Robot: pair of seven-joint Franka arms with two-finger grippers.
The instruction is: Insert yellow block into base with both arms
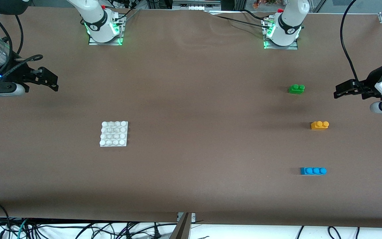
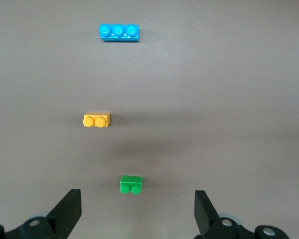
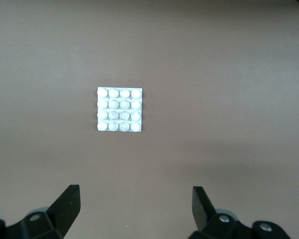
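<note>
Both grippers hung released, empty. The yellow block [image 1: 319,125] lay on the table ahead of the left gripper [image 1: 338,93], long axis seemingly crosswise to its jaws; the right gripper [image 1: 53,83] faced the base [image 1: 114,133].

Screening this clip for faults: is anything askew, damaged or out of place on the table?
Nothing stands out. The yellow block, green brick and blue brick sit studs-up and apart; the base lies flat, unoccupied.

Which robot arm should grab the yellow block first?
The left arm, probably. Its open left gripper hangs at the table end where the yellow block lies. The open right gripper waits at the other end, closer to the base.
</note>
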